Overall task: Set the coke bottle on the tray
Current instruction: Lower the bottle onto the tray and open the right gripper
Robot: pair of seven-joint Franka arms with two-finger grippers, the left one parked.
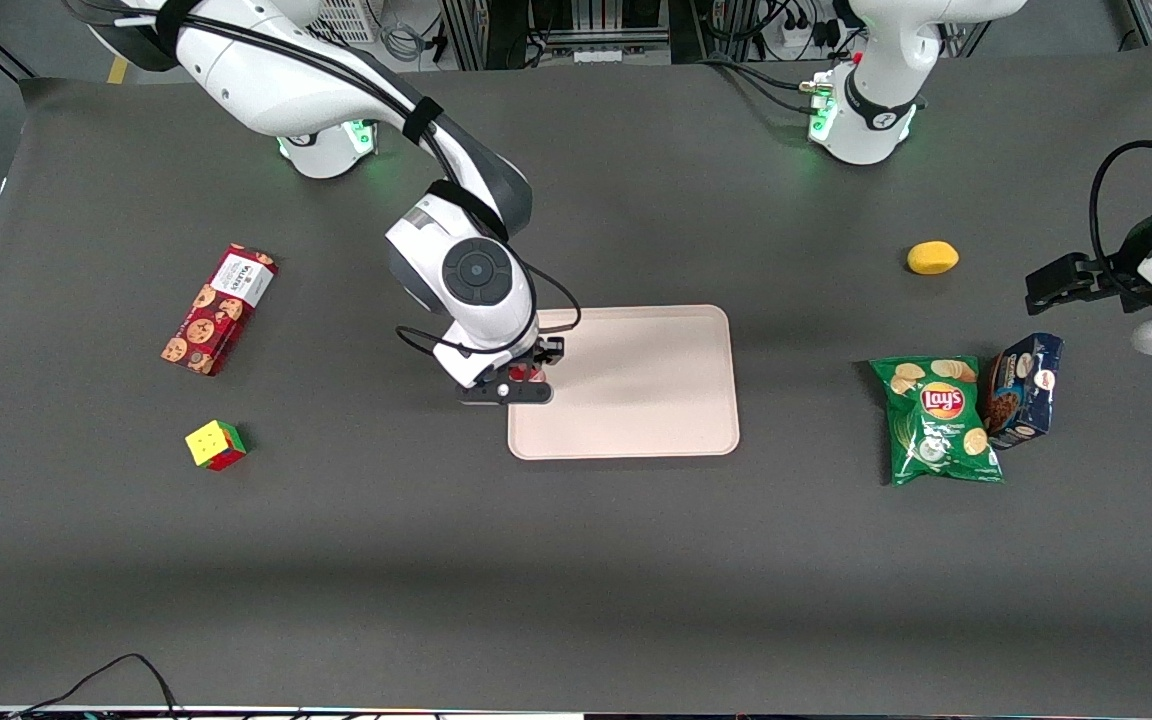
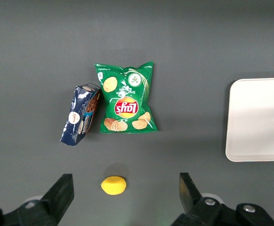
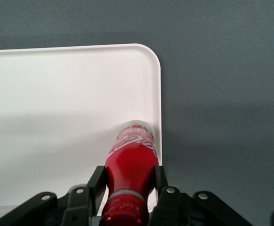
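**Coke bottle held over tray's edge**

Coke bottle (image 3: 130, 176): red, white script on the body, clear base pointing down at the tray, clamped by the neck and shoulder between the two fingers (image 3: 95, 184) of the gripper (image 3: 127, 188). Fingers pinching the bottle from both sides. Base of the bottle just inside the raised rim, at the edge of the tray (image 3: 57, 117) nearest the working arm's end of the table; cannot tell whether base is touching the tray floor or just above it.

In the front view, only a red sliver of the coke bottle (image 1: 519, 374) visible under the gripper (image 1: 521, 385), left of frame centre, over the tray (image 1: 636, 390). Tray pale pinkish-beige, rounded corners, otherwise bare inside; nothing else lying in it.

Outward, toward the working arm's end: red cookie box (image 1: 219, 309) lying flat in the left part of the front view, and a Rubik's cube (image 1: 215, 444) nearer the front camera than the box.

Toward the parked arm's end: green Lay's chip bag (image 1: 937, 419) lying flat, sealed, with a dark blue cookie box (image 1: 1023, 390) touching or just beside it. Yellow lemon (image 1: 932, 258) farther from the camera, well apart from both. All on the dark grey table (image 1: 576, 560).
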